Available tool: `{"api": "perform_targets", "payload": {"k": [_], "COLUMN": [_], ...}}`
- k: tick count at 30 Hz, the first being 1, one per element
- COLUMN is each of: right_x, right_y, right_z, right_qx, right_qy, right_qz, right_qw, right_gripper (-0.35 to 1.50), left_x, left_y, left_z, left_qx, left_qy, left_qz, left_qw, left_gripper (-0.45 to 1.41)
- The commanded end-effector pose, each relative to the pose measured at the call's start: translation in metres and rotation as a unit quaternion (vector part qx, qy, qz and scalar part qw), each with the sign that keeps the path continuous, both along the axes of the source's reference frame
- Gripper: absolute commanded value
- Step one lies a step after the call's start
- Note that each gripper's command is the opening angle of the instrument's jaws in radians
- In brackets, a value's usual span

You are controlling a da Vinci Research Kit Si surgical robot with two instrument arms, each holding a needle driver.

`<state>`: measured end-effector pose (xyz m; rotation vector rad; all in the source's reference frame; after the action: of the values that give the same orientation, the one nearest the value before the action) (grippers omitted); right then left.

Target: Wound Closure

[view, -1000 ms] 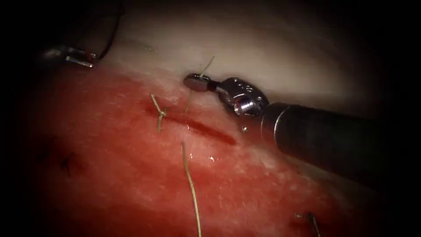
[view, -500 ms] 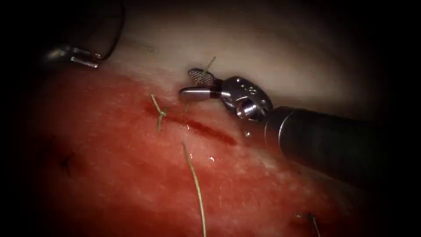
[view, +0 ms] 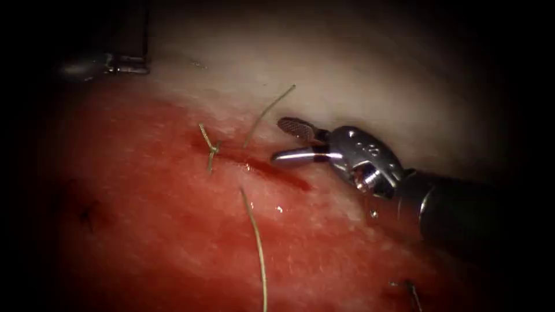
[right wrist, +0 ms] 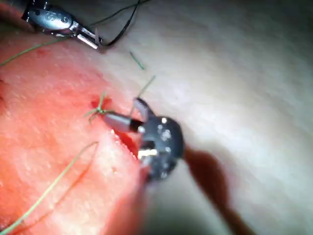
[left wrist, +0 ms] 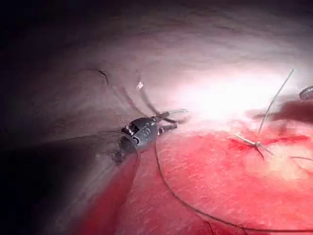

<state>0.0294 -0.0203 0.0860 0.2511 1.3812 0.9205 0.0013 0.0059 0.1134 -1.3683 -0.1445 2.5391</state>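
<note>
The tissue point(view: 173, 231) is red, with a short cut point(view: 272, 170) slanting across it. A knotted stitch point(view: 211, 149) with short greenish tails closes the cut's left end. A greenish thread end point(view: 269, 111) stands free from the tissue just above the cut. My right tool point(view: 277, 140) hovers over the cut's right half, jaws wide open and holding nothing; the right wrist view shows the right tool point(right wrist: 122, 110) beside the knot point(right wrist: 100, 110). My left tool point(view: 136, 63) sits far to the upper left. Close up, the left tool point(left wrist: 176, 120) has its jaws parted, with dark thread point(left wrist: 161, 181) trailing from them. I cannot make out the needle.
A loose greenish thread point(view: 255, 242) lies on the red tissue below the cut. Pale tissue point(view: 358, 75) rises behind the cut. An older dark stitch mark point(view: 87, 215) is at the left, and a small thread stub point(view: 411, 290) at the lower right.
My right tool opened, let go of the greenish thread end and drew back down and right. The dark arc rising from the left tool's jaws now looks nearly straight.
</note>
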Motion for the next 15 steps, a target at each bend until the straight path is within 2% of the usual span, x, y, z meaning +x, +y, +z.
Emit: {"api": "perform_targets", "payload": {"k": [1,2,5,9,15], "right_x": [0.0001,-0.0001,-0.0005,-0.0007,-0.0008], "right_y": [0.0002,0.0003,0.0006,0.0005,0.0004], "right_z": [0.0000,-0.0003,-0.0011,-0.0016,-0.0016], "right_qx": [-0.006,-0.007,-0.021,-0.029,-0.040], "right_qy": [-0.003,-0.003,-0.005,-0.005,-0.008], "right_qz": [-0.002,-0.003,-0.005,-0.007,-0.009], "right_qw": [1.000,1.000,1.000,1.000,0.999], "right_gripper": [1.38,1.40,1.45,1.46,1.46], "left_x": [-0.0007,-0.0010,-0.0013,-0.0012,-0.0015], "left_y": [0.0001,0.0000,-0.0001,0.0004,0.0002], "left_z": [0.0009,0.0010,0.0003,-0.0018,-0.0072], "left_qx": [0.023,0.048,0.076,0.093,0.100], "left_qy": [0.004,0.009,0.017,0.020,-0.008], "left_qz": [-0.020,-0.038,-0.060,-0.071,-0.078], "left_qw": [1.000,0.998,0.995,0.993,0.992], "left_gripper": [0.52,0.76,1.05,1.18,1.16]}}
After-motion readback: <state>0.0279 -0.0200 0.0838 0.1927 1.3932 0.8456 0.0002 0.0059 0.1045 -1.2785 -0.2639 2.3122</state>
